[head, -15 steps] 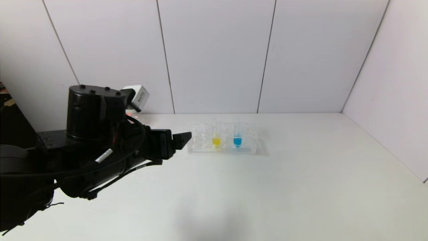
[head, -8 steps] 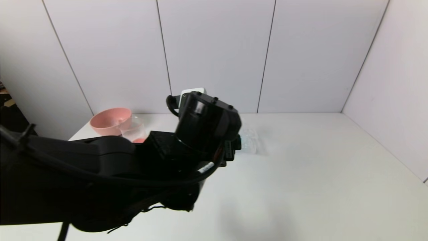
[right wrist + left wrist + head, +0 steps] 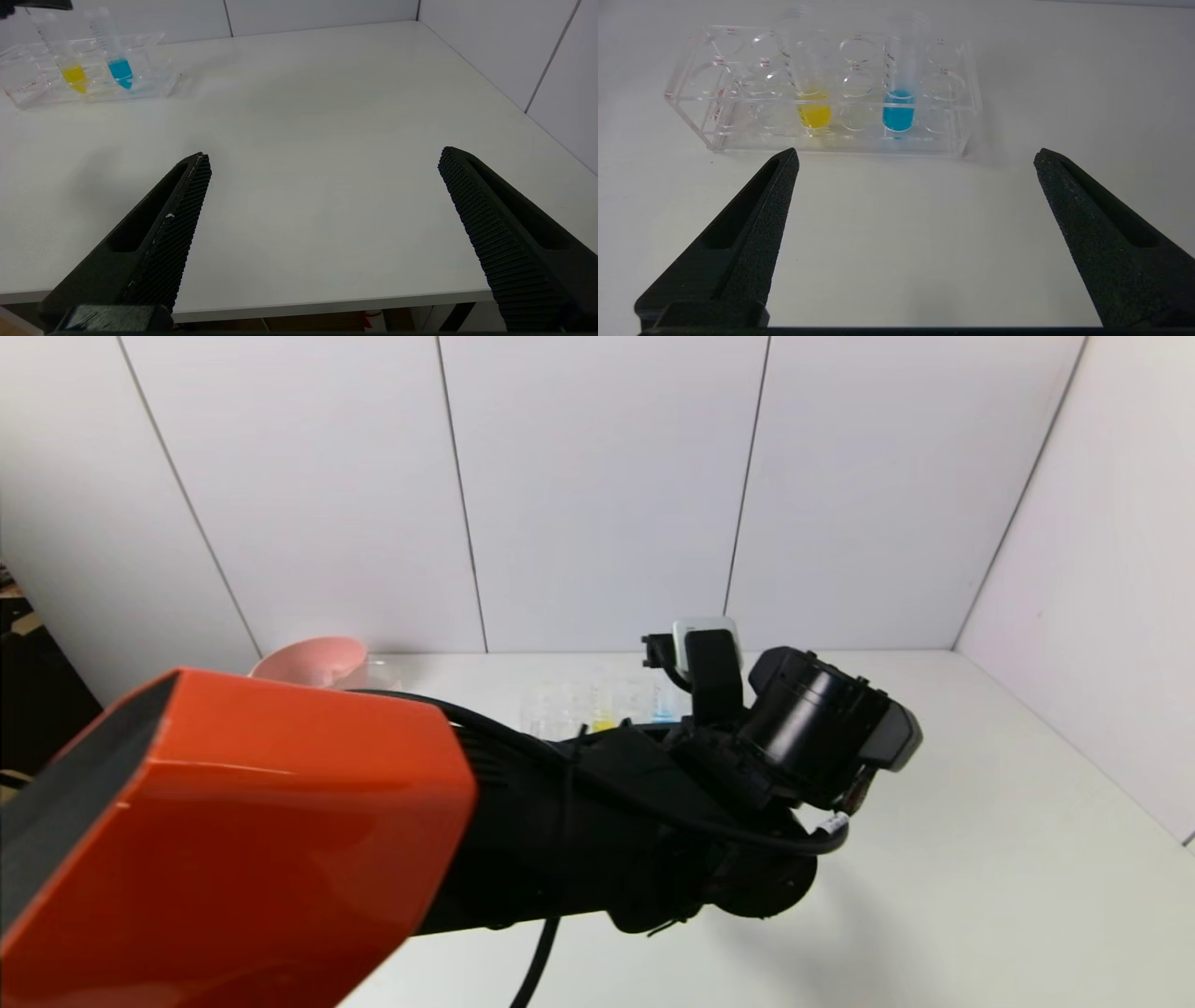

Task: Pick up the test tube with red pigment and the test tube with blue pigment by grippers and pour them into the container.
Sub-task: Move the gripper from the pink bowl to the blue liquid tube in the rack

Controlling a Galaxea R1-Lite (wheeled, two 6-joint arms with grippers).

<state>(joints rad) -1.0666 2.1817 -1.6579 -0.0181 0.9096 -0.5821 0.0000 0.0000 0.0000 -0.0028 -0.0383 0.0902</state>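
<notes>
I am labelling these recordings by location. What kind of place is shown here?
Probably a small lab-style test bench: a clear tube rack holding a yellow tube and a blue tube, on a plain white table enclosed by white wall panels.

Tube rack (image 3: 822, 88) sits on the table (image 3: 896, 224) toward the back wall, holding the test tube with blue pigment (image 3: 899, 88) upright, right of a second tube (image 3: 810, 84) (one hole between). Bowl (image 3: 303, 661) stands far left, behind the left arm (image 3: 579, 821).
</notes>
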